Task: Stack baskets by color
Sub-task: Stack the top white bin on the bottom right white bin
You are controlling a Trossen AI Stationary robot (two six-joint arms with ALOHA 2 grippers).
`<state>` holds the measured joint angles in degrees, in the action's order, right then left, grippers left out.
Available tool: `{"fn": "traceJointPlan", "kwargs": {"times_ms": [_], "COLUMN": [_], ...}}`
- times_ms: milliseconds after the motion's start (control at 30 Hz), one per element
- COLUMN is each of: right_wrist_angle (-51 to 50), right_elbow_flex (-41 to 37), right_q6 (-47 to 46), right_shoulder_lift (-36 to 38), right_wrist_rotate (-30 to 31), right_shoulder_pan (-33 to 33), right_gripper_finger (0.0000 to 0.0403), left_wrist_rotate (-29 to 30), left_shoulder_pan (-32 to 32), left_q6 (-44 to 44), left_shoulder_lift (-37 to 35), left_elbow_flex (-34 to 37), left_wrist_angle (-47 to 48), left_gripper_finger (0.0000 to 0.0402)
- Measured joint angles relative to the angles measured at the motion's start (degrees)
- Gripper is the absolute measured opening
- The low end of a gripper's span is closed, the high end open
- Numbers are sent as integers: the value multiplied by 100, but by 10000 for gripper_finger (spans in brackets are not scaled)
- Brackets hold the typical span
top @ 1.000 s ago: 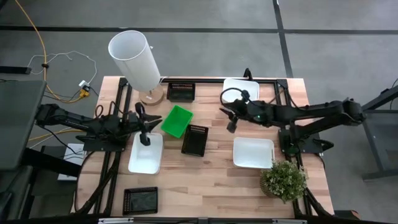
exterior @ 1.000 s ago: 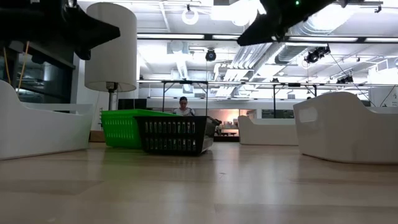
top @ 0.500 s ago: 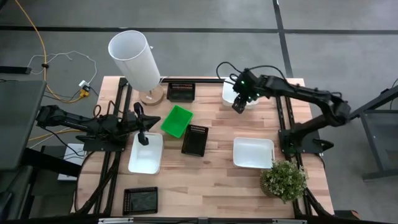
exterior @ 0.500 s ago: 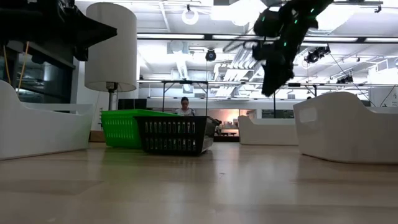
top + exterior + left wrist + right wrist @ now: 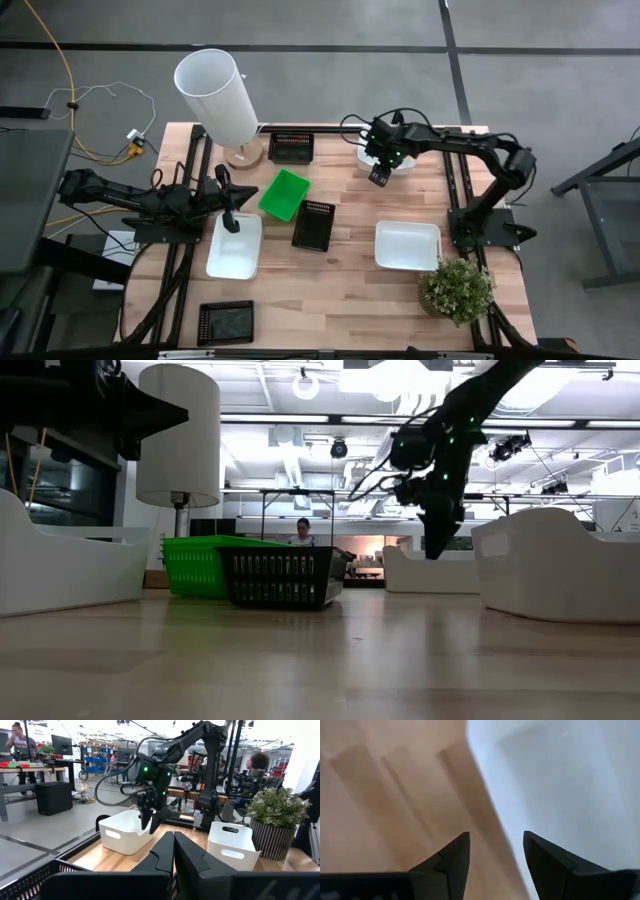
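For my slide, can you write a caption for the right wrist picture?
Open right hand pointing down over the rim of a white basket on the wooden table.

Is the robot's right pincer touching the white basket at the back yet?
Apart. The right wrist view shows the right pincer open, its fingers straddling the white basket's rim with bare table and basket visible between them.

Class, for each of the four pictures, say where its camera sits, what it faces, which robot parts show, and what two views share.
High: overhead, facing down on the table; both arms.
Low: table height, facing the room; right gripper descending.
Left wrist: looks past the shut left gripper to the right arm.
Right wrist: open right gripper straddling a white basket rim.
Shared: that white basket, high and right wrist.
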<state>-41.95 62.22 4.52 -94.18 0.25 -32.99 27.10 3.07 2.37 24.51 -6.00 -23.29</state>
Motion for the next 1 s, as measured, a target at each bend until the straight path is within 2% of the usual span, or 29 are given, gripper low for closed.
{"fn": "traceJointPlan", "kwargs": {"times_ms": [167,433,533,700,800,1000], "right_wrist_angle": [130,279,247,78,79,104], "right_elbow_flex": [-2,-2,-2,-2,-2,-4], "right_q6": [183,339,305,302,220,346], "right_shoulder_lift": [-383,-591,-584,-567,-567,-502], "right_wrist_rotate": [618,541,554,503,481,918], "right_shoulder_pan": [2,3,2,3,60,292], "right_gripper_finger": [172,169,140,22,17,3], "left_wrist_rotate": [14,14,14,14,14,14], "left_shoulder_pan": [0,0,0,0,0,0], "left_q6": [0,-2,-1,-2,-2,-5], "left_shoulder_lift": [0,0,0,0,0,0], "left_elbow_flex": [0,0,1,0,0,0], "left_wrist_angle": [0,0,0,0,0,0], "left_gripper_finger": [0,0,0,0,0,0]}}
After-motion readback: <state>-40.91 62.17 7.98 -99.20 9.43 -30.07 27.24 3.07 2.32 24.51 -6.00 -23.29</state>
